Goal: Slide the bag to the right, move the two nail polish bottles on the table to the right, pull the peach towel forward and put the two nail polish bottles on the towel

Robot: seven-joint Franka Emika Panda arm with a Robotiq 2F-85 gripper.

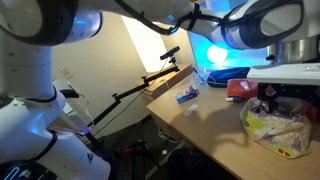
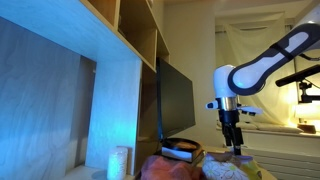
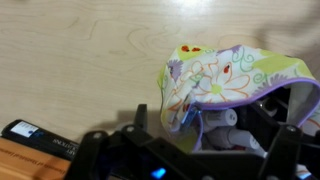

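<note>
My claw (image 2: 235, 145) hangs wide open, fingers pointing down, with nothing in it. Right beneath it, filling the space ahead of my fingers in the wrist view, lies the wrinkly yellowish plastic bag (image 3: 235, 75), printed with flowers and edged in purple, with small white items showing at its mouth. Its long side runs across the wrist view, roughly along my fingers' spread, so I judge a sideways push on its flank is what the slide needs. Whether I touch it yet, I cannot tell. It rests on the pale wooden worktop (image 3: 90, 60), the soft salmon-red towel (image 1: 240, 88) just beyond. The two nail polish bottles I cannot pick out.
</note>
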